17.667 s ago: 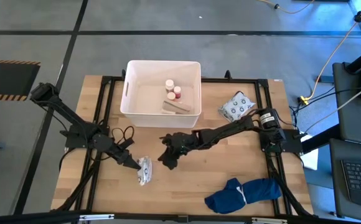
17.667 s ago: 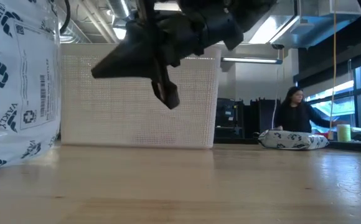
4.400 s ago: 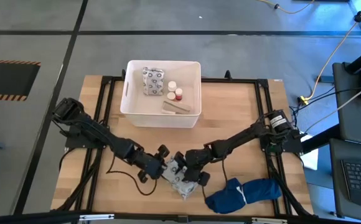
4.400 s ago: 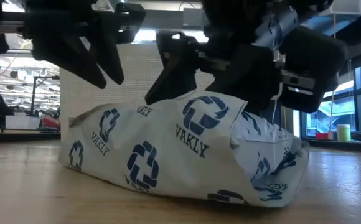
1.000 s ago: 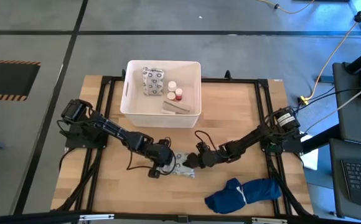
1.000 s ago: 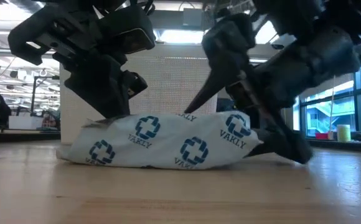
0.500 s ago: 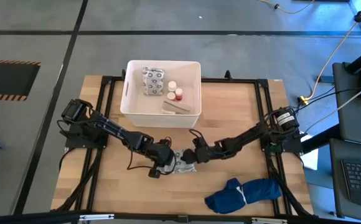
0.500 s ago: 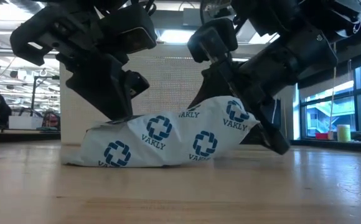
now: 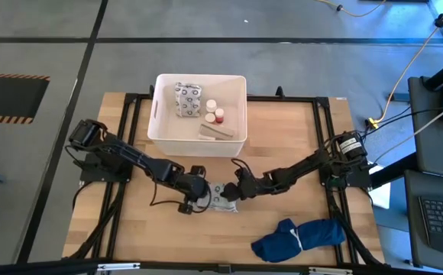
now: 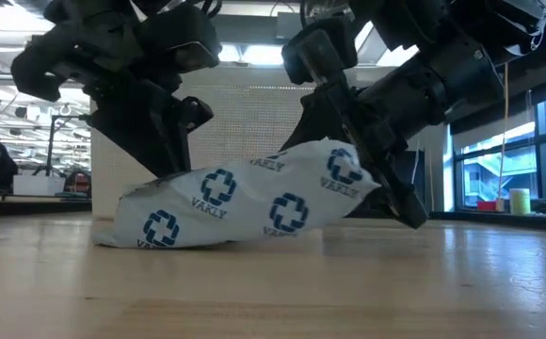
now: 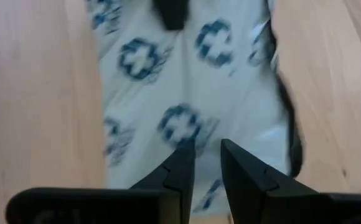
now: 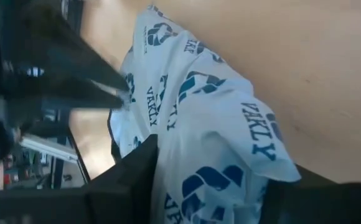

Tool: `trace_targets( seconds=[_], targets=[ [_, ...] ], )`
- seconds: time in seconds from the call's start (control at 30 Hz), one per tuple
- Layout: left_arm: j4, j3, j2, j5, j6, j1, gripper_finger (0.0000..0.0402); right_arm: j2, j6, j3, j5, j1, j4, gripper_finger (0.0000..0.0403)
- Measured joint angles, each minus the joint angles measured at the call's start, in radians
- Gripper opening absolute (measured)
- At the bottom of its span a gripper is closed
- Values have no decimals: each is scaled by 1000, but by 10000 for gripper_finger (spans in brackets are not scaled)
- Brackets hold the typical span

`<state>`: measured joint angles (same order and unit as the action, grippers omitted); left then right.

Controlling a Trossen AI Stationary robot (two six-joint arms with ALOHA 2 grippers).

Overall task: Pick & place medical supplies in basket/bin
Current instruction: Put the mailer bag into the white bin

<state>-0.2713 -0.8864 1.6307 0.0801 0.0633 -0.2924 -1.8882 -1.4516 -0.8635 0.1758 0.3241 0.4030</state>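
A white soft packet (image 9: 223, 198) printed with blue crosses lies on the table's middle, between my two grippers. My right gripper (image 9: 234, 193) is shut on the packet's right end. My left gripper (image 11: 206, 168) stands over its left end with the fingertips narrowly apart, so it is open. The white bin (image 9: 160, 126) stands at the far edge. It holds another printed packet (image 9: 189, 99), three small bottles (image 9: 214, 111) and a tan roll (image 9: 216, 131). My right gripper pinches the packet's right end (image 12: 230, 155) between its two fingers, coming from the table's right and slanting down. That end is raised off the table, and the packet's left end (image 10: 127, 231) rests on the wood. Whether my left gripper touches the packet, I cannot tell.
A dark blue cloth bundle (image 9: 298, 237) lies near the front right. Black frame rails (image 9: 134, 114) run along the table's sides. Bare wood (image 9: 282, 145) lies between the packet and the bin.
My right gripper has shut on the packet's right end and tipped that end up off the table, while the left end has stayed down. My left gripper has come down and moved in toward the table's middle.
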Motion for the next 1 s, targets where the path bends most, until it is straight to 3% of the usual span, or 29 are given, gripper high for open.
trace_targets(
  seconds=[0.47,0.83,1.0],
  targets=[
    [-129,3,-122,34,81,1,107,7,155,0,-86,3,6,175],
    [-22,-62,-420,30,91,1,105,140,474,-79,-153,-41,-61,177],
    [36,-106,-562,30,91,-7,102,233,669,-213,-154,-65,-254,177]
  ],
)
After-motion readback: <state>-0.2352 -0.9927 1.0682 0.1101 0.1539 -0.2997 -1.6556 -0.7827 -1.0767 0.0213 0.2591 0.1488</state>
